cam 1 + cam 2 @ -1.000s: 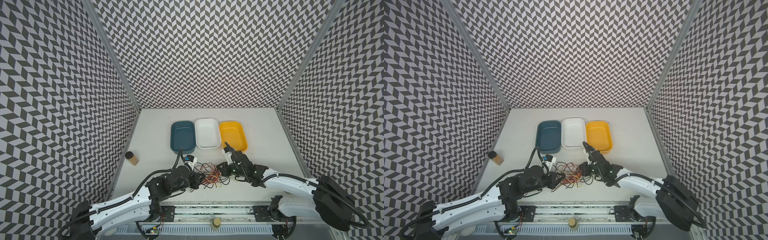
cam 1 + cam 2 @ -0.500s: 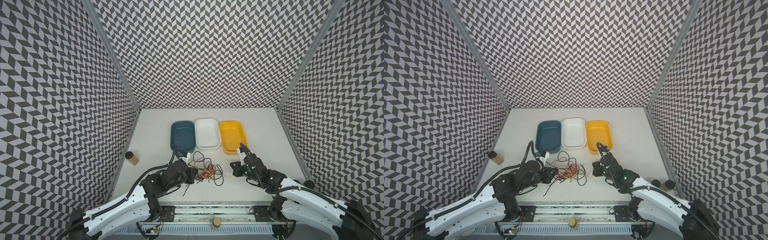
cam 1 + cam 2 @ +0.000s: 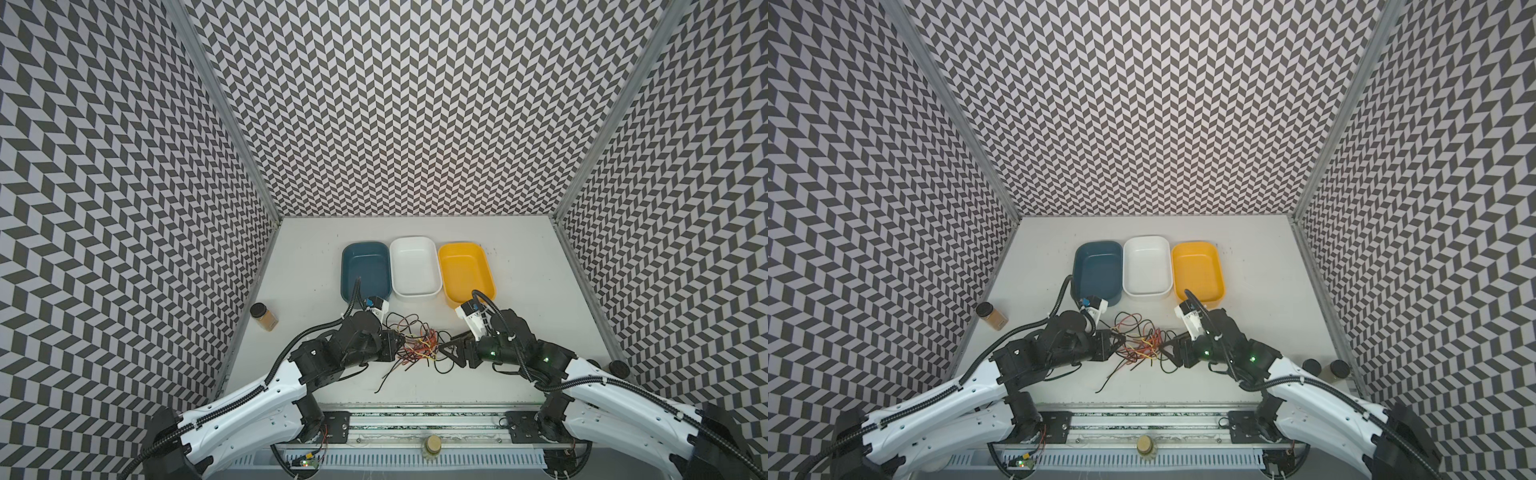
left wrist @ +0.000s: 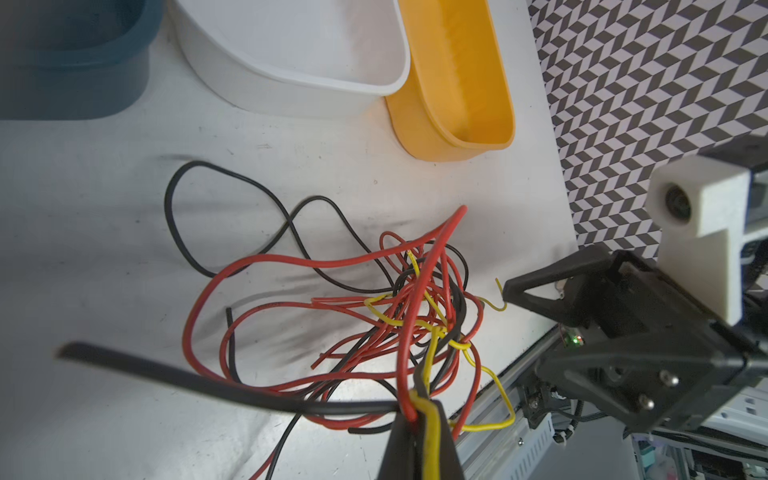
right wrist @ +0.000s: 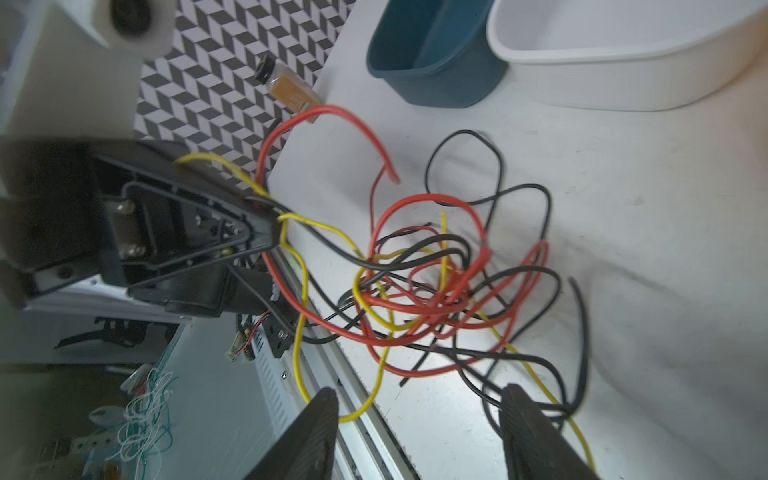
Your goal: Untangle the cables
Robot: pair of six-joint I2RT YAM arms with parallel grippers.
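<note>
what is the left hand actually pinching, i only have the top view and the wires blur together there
observer: in the left wrist view the left hand is shut on yellow, red and black strands of the cables.
operator: is the right hand gripping any
observer: no, the right wrist view shows the right hand open, nothing pinched.
operator: any loose end near it
observer: in the left wrist view a yellow end curls beside its fingertip.
</note>
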